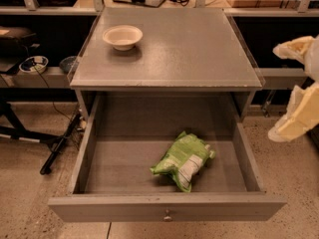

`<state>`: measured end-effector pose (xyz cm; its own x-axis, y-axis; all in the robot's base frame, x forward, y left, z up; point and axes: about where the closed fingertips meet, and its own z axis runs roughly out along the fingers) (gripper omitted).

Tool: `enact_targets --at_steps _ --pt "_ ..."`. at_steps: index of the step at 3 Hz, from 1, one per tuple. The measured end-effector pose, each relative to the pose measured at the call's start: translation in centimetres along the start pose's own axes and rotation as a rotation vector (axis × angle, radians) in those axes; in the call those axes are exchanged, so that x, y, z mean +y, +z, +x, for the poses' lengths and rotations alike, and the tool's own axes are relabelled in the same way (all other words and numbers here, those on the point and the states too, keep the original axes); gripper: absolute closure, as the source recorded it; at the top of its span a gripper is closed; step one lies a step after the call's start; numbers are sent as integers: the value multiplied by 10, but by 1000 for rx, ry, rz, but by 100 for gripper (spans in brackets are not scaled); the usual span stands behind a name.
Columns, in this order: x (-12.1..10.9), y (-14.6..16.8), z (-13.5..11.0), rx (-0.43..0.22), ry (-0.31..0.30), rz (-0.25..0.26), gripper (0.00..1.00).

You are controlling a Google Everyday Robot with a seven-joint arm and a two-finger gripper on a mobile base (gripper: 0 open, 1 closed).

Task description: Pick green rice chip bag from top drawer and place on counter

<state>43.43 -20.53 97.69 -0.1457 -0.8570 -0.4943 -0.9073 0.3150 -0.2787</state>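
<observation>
The green rice chip bag (184, 159) lies in the open top drawer (124, 208), right of centre, near its front. The gripper (281, 91) hangs beyond the counter's (189, 49) right edge, its 2 fingers (301, 114) apart and empty. A bowl (122, 36) sits near the back-left corner.

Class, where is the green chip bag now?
The bag lies in the open drawer, right of centre; the gripper is outside, far right.
</observation>
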Motion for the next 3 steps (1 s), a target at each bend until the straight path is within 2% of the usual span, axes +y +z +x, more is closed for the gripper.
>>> enact_targets --at_steps 1,2,3 --pt "7 16 -10 -74 21 23 0" --pt "14 36 -19 -73 43 50 0" --pt "26 80 -32 -25 32 18 0"
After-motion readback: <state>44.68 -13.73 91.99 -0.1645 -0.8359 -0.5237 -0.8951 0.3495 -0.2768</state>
